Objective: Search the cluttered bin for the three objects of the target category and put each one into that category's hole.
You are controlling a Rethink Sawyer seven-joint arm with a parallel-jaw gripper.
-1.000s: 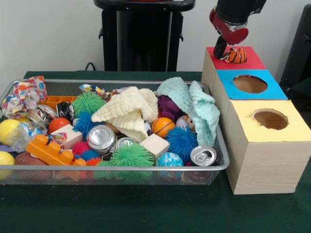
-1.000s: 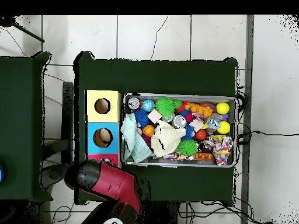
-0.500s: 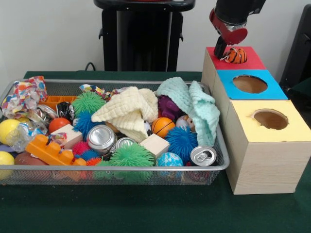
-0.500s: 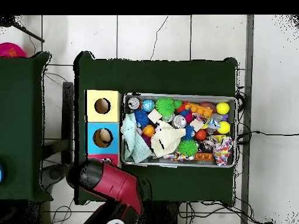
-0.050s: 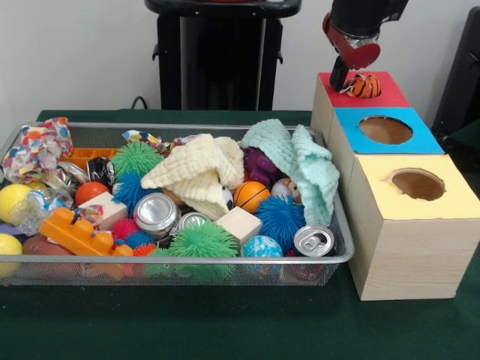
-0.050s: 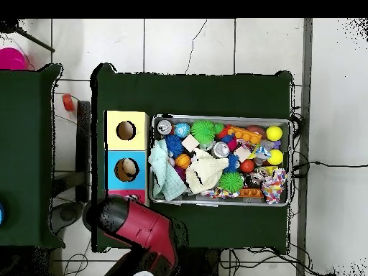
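Orange, black-striped toy ball (image 5: 364,86) resting on the red-topped wooden box (image 5: 390,96), at 11 o'clock of the blue-topped box (image 5: 421,136).
The pincer (image 5: 341,77) touches the ball (whether clamped or released cannot be told); risk: the ball may lodge on the hole's rim, or roll off onto the green bench (image 5: 225,330).

The red and black arm (image 5: 364,22) comes down into the front view at the upper right, its black wrist ending in a red tip; the pincer (image 5: 341,75) hangs below that tip, one dark finger (image 5: 340,73) showing, pointed downward and a little to the left; whether the pincer is spread or closed cannot be told; in the overhead view the arm (image 6: 136,226) lies at the lower left as a bulky red and black body, and it hides the pincer.
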